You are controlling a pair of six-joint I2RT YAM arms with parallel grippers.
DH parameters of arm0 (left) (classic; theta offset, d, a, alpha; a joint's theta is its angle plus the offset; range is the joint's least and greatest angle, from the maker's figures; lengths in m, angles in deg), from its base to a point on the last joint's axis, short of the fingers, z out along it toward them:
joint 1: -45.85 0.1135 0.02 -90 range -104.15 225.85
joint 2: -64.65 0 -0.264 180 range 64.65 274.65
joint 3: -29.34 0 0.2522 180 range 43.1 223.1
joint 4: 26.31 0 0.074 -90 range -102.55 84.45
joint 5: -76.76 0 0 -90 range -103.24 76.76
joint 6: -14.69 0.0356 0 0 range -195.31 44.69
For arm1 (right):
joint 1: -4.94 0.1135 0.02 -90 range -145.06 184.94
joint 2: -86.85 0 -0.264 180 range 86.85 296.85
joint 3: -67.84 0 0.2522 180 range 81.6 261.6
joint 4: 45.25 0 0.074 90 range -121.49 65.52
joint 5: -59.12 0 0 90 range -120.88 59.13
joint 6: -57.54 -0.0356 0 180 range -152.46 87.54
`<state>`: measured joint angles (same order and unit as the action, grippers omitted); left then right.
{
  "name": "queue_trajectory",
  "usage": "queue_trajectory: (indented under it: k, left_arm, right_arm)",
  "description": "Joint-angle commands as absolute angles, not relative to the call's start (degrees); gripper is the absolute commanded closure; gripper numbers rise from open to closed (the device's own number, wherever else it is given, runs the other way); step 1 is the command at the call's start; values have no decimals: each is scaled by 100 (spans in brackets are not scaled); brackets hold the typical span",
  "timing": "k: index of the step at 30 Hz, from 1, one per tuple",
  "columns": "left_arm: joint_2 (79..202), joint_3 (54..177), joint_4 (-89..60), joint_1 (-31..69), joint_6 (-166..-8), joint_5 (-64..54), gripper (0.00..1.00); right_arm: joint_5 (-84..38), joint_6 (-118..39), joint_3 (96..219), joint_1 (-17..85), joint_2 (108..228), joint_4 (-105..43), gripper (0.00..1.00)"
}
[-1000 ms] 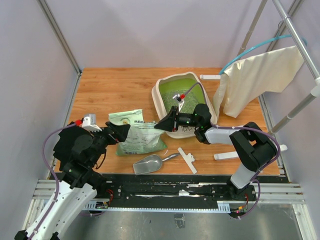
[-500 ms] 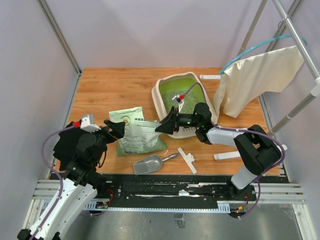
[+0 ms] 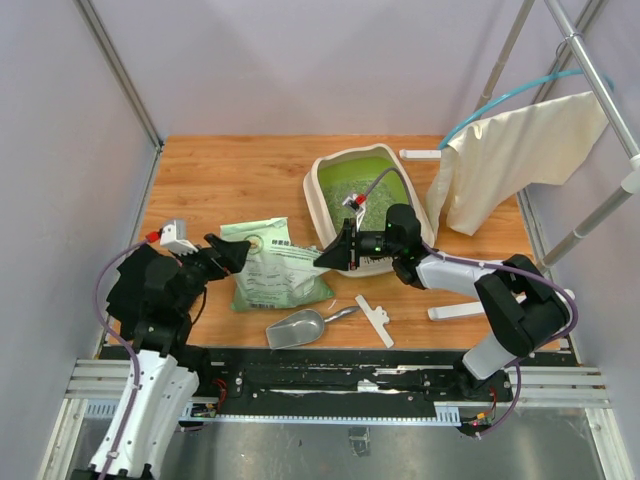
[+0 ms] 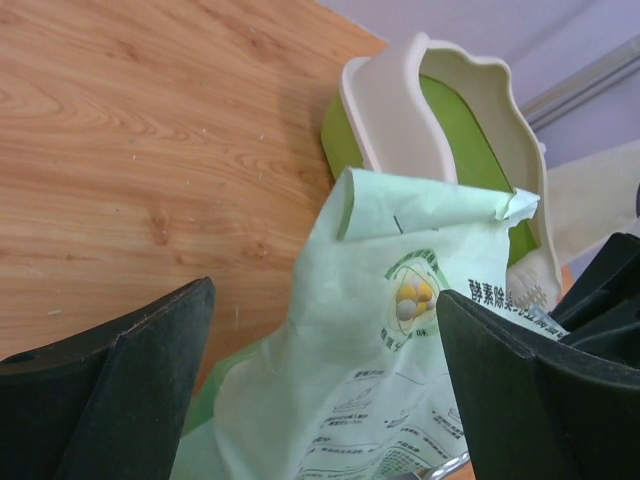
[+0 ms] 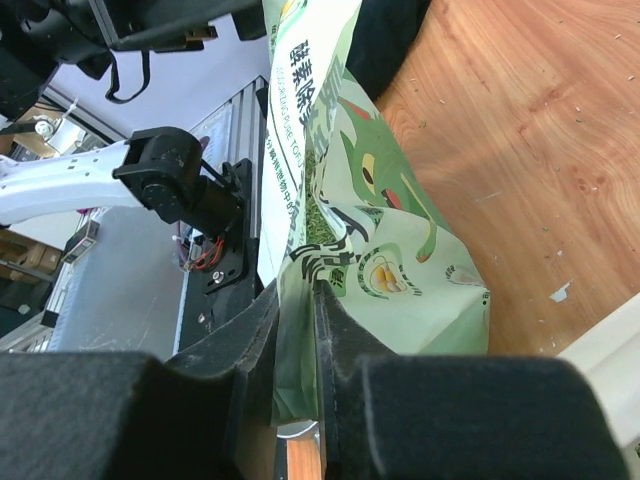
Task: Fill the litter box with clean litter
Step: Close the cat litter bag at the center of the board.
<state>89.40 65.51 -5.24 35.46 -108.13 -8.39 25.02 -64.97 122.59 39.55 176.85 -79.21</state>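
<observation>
The litter box [image 3: 323, 207], cream-rimmed with a green inside, stands at the back middle and holds some grey-green litter [image 3: 379, 210]. The light green printed bag [image 3: 275, 268] lies on the table in front of it, to its left. My right gripper [image 3: 336, 252] is shut on the bag's right edge; in the right wrist view the jaws [image 5: 318, 292] pinch a fold of the bag [image 5: 400, 235]. My left gripper [image 3: 229, 252] is open at the bag's left end. In the left wrist view its fingers [image 4: 150, 350] straddle the bag [image 4: 390, 340] without touching it, with the litter box [image 4: 385, 95] behind.
A silver metal scoop [image 3: 297, 328] lies near the front edge. A white clip [image 3: 375, 319] lies to its right. White bars lie at the back [image 3: 420, 154] and right [image 3: 450, 311]. A cream cloth [image 3: 520, 160] hangs on a rail at the right.
My left arm has swung its white lower part to the right and its gripper has slid a little left and up along the bag. My right gripper keeps its hold and has barely shifted.
</observation>
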Motion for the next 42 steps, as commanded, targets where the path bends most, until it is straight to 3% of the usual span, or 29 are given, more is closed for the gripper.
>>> queue_trajectory:
  k: [1, 5, 10, 17, 23, 31, 34, 37, 42]
  left_arm:
    - [9043, 6494, -1059, 4618, -10617, 1371, 5]
    - [9732, 6736, -1097, 5107, -10503, 2869, 15]
    - [10070, 6813, -1222, 5128, -10411, 3923, 16]
    - [10204, 6848, -1380, 5367, -10484, 4232, 25]
    - [10254, 6957, -1268, 5510, -10443, 4360, 58]
    - [10116, 7253, -638, 5609, -10083, 4099, 65]
    - [9987, 7269, -620, 5610, -9999, 4021, 73]
    - [9869, 7272, -584, 5610, -9889, 3924, 98]
    - [9723, 7216, -702, 5618, -9921, 3828, 99]
  right_arm:
    - [2633, -6352, 12376, 4043, 17544, -7783, 83]
    - [2603, -6351, 12366, 4036, 17464, -7778, 77]
    - [2587, -6379, 12407, 4036, 17448, -7770, 75]
    - [2617, -6333, 12379, 4012, 17380, -7662, 71]
    - [2623, -6329, 12327, 3970, 17326, -7530, 58]
    - [3088, -6453, 12216, 3902, 17307, -7886, 39]
    - [3049, -5775, 11875, 3910, 17182, -8367, 32]
    - [2999, -4723, 11691, 3912, 17164, -8686, 27]
    - [2931, -3464, 11758, 3912, 17398, -8984, 24]
